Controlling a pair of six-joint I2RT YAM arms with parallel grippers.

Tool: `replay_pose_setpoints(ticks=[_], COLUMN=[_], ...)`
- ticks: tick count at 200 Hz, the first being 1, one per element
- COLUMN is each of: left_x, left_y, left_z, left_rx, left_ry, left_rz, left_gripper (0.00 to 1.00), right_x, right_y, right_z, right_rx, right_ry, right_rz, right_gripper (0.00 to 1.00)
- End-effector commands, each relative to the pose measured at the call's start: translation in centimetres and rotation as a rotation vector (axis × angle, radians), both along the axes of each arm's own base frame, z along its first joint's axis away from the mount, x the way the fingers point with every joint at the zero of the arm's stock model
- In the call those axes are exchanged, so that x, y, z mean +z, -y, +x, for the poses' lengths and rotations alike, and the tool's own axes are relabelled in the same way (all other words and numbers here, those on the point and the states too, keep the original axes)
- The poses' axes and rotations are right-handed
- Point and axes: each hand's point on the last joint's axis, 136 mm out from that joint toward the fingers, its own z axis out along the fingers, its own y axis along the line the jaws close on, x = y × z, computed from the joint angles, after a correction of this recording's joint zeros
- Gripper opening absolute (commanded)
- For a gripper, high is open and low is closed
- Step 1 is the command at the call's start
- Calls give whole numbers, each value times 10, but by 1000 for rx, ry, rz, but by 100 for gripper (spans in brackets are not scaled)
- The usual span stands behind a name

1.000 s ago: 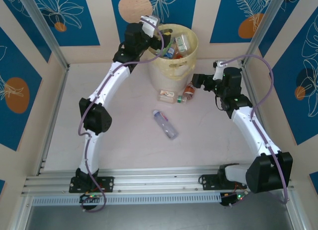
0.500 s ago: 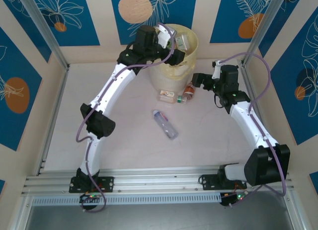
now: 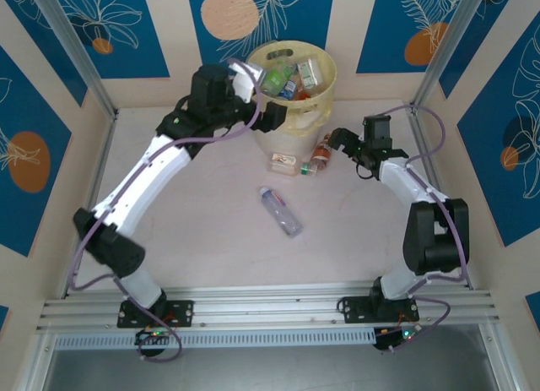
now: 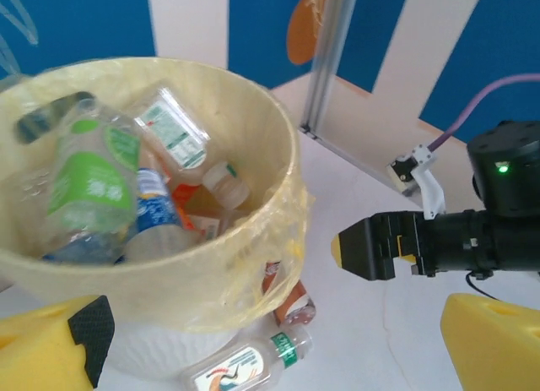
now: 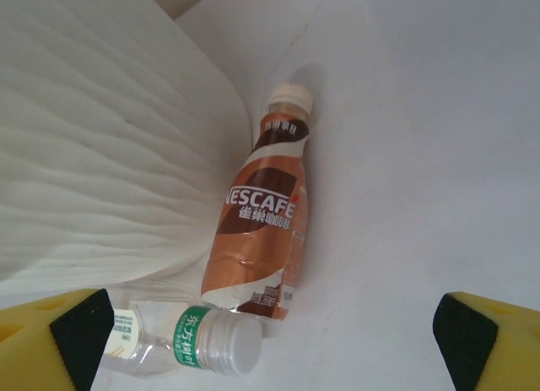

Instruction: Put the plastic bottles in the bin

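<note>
you had several plastic bottles (image 3: 291,77) piled in the bin (image 3: 310,121) at the far side of the surface (image 3: 211,239). three were left out: a brown coffee bottle (image 5: 261,230) and a green-banded bottle (image 5: 202,344) just beside the bin's base, and a blue-labelled bottle (image 3: 281,211) well apart, mid-surface. your left jaws stood wide and empty by the bin's rim. your right jaws, wide and empty too, faced the brown coffee bottle.

A pale matte table (image 3: 211,256) is enclosed by walls on three sides. The far wall (image 3: 135,28), left wall (image 3: 25,129) and right wall (image 3: 506,112) are covered in blue panels with white leaf outlines and orange discs, divided by beige bands. Aluminium posts (image 3: 74,49) are set at the far corners. An aluminium rail (image 3: 270,305) is laid along the near edge.
</note>
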Motion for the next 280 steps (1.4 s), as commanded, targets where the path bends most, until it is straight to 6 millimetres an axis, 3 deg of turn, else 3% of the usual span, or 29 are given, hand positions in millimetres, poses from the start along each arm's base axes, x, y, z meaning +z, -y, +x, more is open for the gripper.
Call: replay_pose_setpoints(ticks=[1,28,50,79,104,138,199,216,280], left_x=[0,-27,-57,-80,-85,-87,-98,-100,-108], left_y=[-25,-51,-70,-97,-115,-128,-135,-137,-149], left_z=[6,-7,-14,-18,-22,-23,-20,-20,-18], left_rx=[150,244,313,417,473,507,529,530,571], left_ry=[86,64,23,-2,6,19,-6,-16,-41], left_rz=[-115,-143,-79,-10,3,-15,-33,-34,-42], left_gripper=[100,100,100,100,100,100,100,100,100], right_x=[-16,-35,-48,-73,-90,-97,-109,-112,-88], right_y=[-19,-31,-41,-51,-46,-34,-50,-49,-34], right_z=[13,29,40,50,49,45,40,39,35], right_rx=[11,39,46,42,-14,-37,25,21,13], right_ry=[-33,-89,-116,-172,-209,-233,-299,-299,-178], right_rz=[137,154,181,164,97,0,-166,-168,-208], right_gripper=[99,98,95,92,90,81,81,77,57])
